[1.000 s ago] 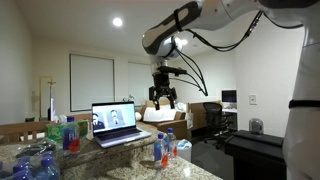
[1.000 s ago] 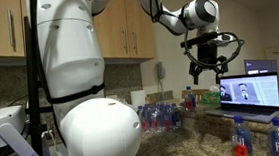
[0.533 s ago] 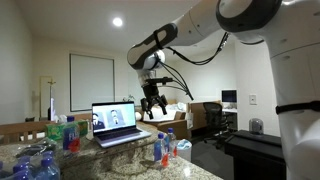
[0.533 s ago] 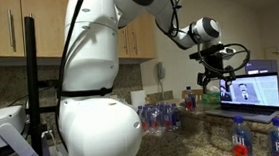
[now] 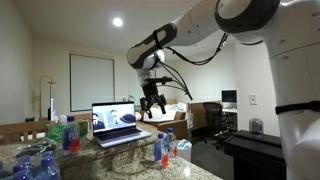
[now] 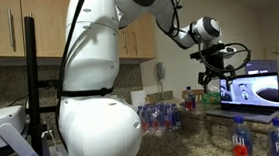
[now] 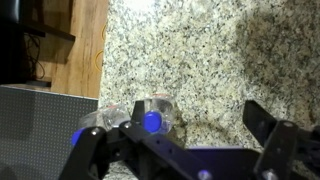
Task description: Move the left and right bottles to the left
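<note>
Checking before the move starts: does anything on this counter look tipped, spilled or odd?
Nothing stands out: the two blue-capped bottles stand upright on the granite counter, no spill shows, and the end effector hangs open above it.

One bottle (image 6: 240,140) and a second bottle (image 6: 278,137), clear, blue-capped and red-and-blue-labelled, stand upright near the counter's (image 5: 120,168) edge.

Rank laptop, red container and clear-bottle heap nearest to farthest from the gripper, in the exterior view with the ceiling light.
1. laptop, close below the gripper
2. red container, beside the laptop's far edge
3. clear-bottle heap, at the frame's bottom corner
</note>
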